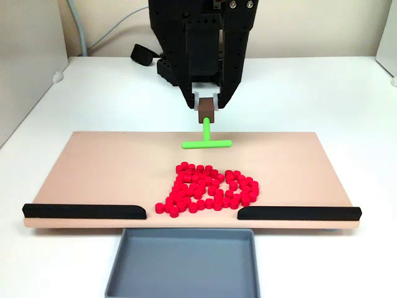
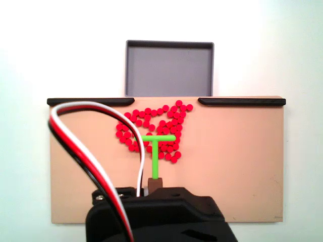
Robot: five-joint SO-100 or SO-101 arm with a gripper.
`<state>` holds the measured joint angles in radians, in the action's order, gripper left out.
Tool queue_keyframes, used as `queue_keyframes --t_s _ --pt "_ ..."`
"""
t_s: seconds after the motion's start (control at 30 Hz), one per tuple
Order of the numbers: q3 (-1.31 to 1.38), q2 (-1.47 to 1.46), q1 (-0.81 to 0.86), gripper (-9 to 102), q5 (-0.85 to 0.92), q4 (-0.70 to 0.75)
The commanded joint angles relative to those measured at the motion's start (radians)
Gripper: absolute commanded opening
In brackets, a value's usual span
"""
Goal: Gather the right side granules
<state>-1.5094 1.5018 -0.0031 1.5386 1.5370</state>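
Granules (image 1: 208, 189), dozens of tiny bright red cylindrical pellets all alike, lie in one loose heap at the lower middle of a fixed view, on the near half of the pale pink flat board (image 1: 93, 174). The heap is roughly triangular, wider toward the near edge, with a few small bare gaps inside it. In front of it, at the bottom of that frame, sits the grey shallow rectangular tray (image 1: 180, 267) on the white bench (image 1: 347, 93). Two black low strips (image 1: 84, 211) run along the board's near edge, at left and right, and the heap lies at the gap between them, its lowest pellets close to the inner ends of both strips.

Just beyond the heap, at the frame's centre, is the green T-shaped stick (image 1: 206, 143), its crossbar toward the pellets and a little apart from the nearest ones. Whether the bar touches the board cannot be told. Its stem rises to a small brown block, which the hand (image 1: 206, 108) of the black arm grips, fingers clamped on either side. The hand thus hangs beyond and above the pellets, well clear of them.

In another fixed view, looking from behind the arm, the granules (image 2: 166, 118) lie at mid-frame, and the green stick (image 2: 156, 151) overlaps the heap's lower part, the crossbar over the pellets.
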Motion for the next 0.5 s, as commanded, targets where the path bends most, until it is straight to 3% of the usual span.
queue_keyframes --t_s 0.0,0.47 --pt "0.023 0.014 0.017 0 0.009 -0.002" --pt "0.026 0.046 0.031 0 0.041 -0.003"
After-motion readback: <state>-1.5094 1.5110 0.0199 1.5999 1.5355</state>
